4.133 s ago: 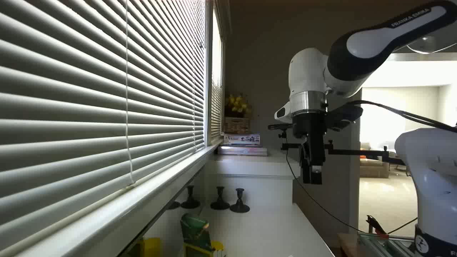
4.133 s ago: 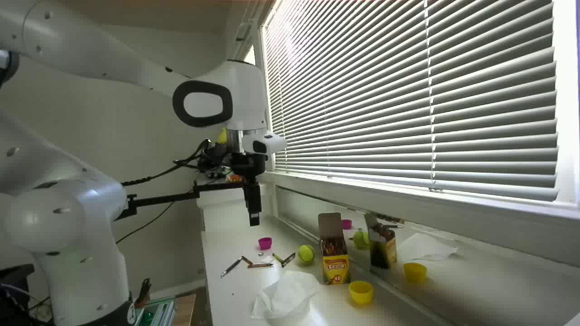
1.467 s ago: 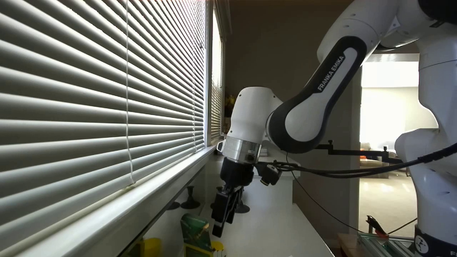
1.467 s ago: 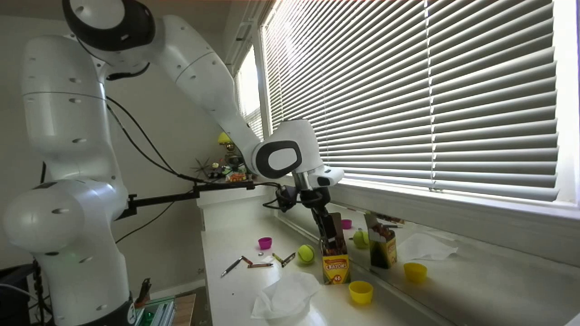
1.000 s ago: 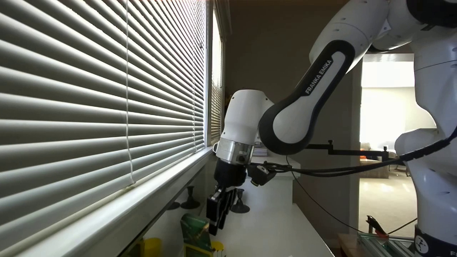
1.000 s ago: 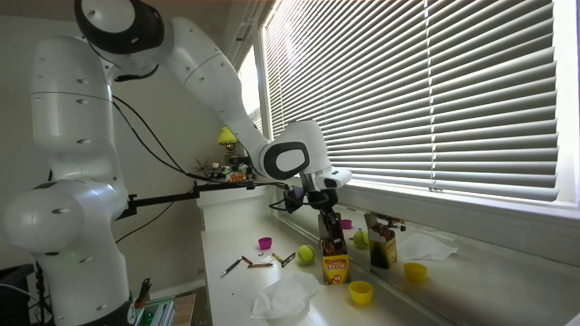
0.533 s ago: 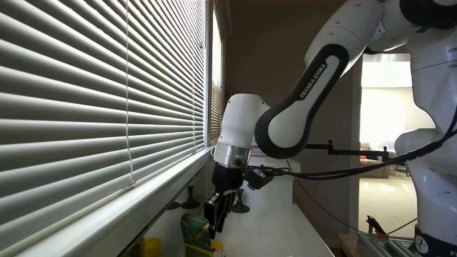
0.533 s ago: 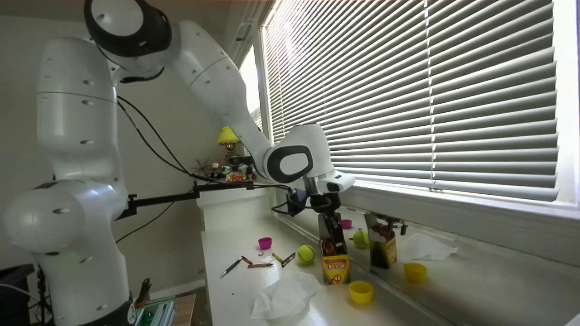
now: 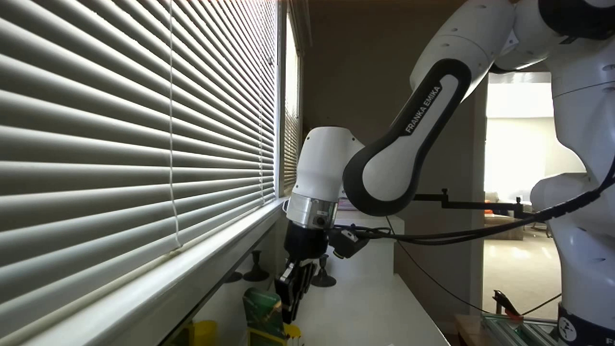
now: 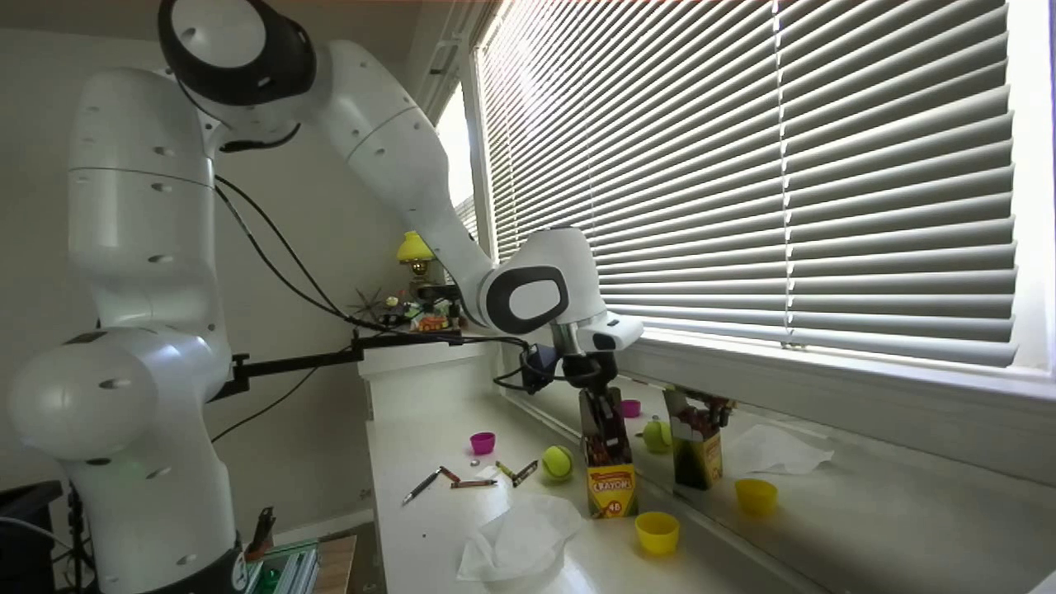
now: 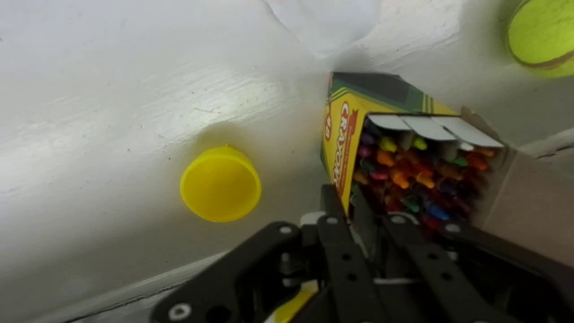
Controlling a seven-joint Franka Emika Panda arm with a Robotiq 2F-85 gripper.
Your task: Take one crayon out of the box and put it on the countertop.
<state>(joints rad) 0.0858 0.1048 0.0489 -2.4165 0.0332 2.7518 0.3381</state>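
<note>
The crayon box [image 10: 611,492] stands upright on the countertop [image 10: 429,425] with its lid flap [image 9: 262,311] raised. Many coloured crayons [image 11: 403,172] fill it, tips up, in the wrist view. My gripper [image 11: 345,197] points down at the box opening, by its front edge. Its jaws stand close together. Between them show the box's front rim and a green crayon tip; whether anything is pinched I cannot tell. In both exterior views the gripper [image 10: 612,437] is tilted at the mouth of the box, before the raised flap.
Near the box are a yellow cup [image 10: 657,532], a tennis ball [image 10: 558,462] and white paper [image 10: 521,540]. Loose crayons [image 10: 474,483], a pen [image 10: 421,487] and a magenta cup [image 10: 483,443] lie farther off. A mirror strip [image 10: 792,503] runs along the wall. Candlesticks [image 9: 323,275] stand behind.
From high above the counter, the arm has come over to the box and lowered. In the last half second it has hardly moved, while the jaws have drawn closer together.
</note>
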